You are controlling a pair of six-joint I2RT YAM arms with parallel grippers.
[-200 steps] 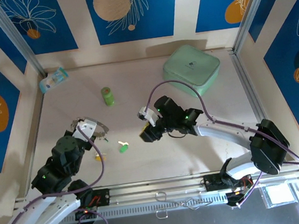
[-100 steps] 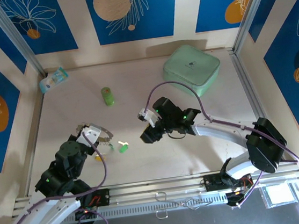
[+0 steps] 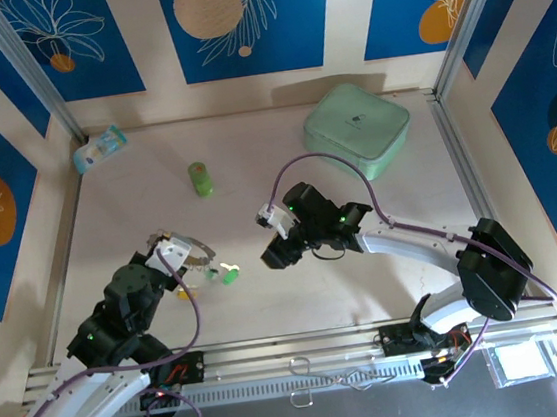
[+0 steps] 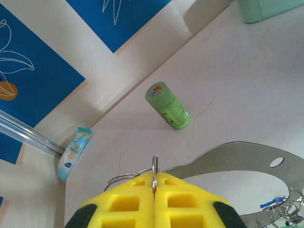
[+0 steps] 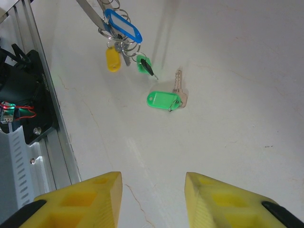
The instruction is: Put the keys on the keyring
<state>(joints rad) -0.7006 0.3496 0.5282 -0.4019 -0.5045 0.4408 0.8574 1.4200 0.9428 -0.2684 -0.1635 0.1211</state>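
My left gripper is shut on the thin silver keyring, which stands up edge-on between the yellow fingers. A flat metal plate curves away from the ring to the right. A bunch of keys hangs off it with a blue tag, a yellow head and a small green head. One loose key with a green tag lies flat on the table just right of the bunch. My right gripper hovers open, short of that key and empty. From above, the left gripper and right gripper flank the green key.
A green bottle lies toward the back left of the table. A mint-green box sits at the back right and a small packet in the back left corner. The aluminium rail runs along the near edge.
The left gripper has shifted a little toward the centre with the keyring and its bunch. The right gripper has sunk slightly, almost in place, and stays open.
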